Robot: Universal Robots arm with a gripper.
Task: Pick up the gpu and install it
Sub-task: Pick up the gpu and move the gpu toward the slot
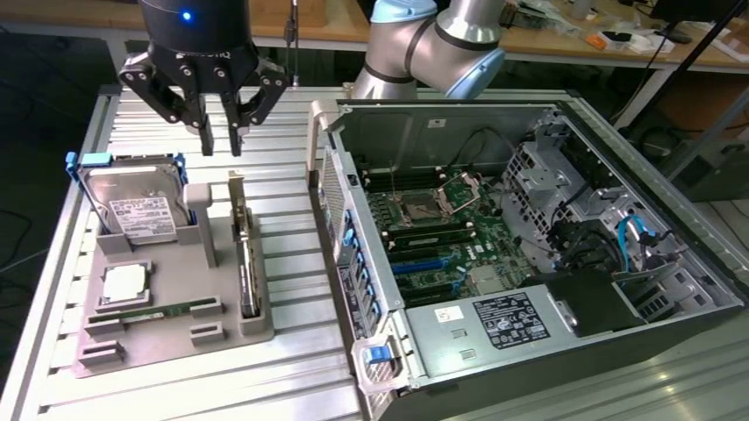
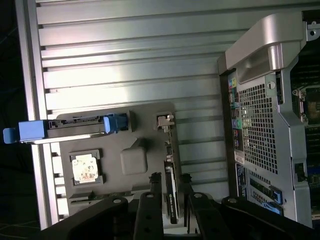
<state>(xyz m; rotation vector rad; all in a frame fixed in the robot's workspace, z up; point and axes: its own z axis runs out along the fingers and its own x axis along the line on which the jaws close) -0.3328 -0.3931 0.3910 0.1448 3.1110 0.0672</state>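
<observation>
The gpu (image 1: pixel 245 263) stands on its long edge in a slot of the grey holder tray (image 1: pixel 175 342), silver bracket end toward the back. In the wrist view the gpu (image 2: pixel 170 192) appears edge-on, its bracket (image 2: pixel 165 121) at the far end. My gripper (image 1: pixel 223 139) hangs well above the tray's back end, clear of the card, holding nothing. Its fingers (image 2: pixel 152 200) stand apart, and the gripper (image 2: pixel 171 177) lines up over the card with one finger on either side of its edge.
A hard drive (image 1: pixel 139 206) in a blue-handled caddy, a CPU (image 1: pixel 125 285) and a memory stick (image 1: pixel 164 311) share the tray. The open computer case (image 1: pixel 655 219) with its motherboard (image 1: pixel 439 237) lies at the exterior view's right, on the slatted metal table (image 1: pixel 281 175).
</observation>
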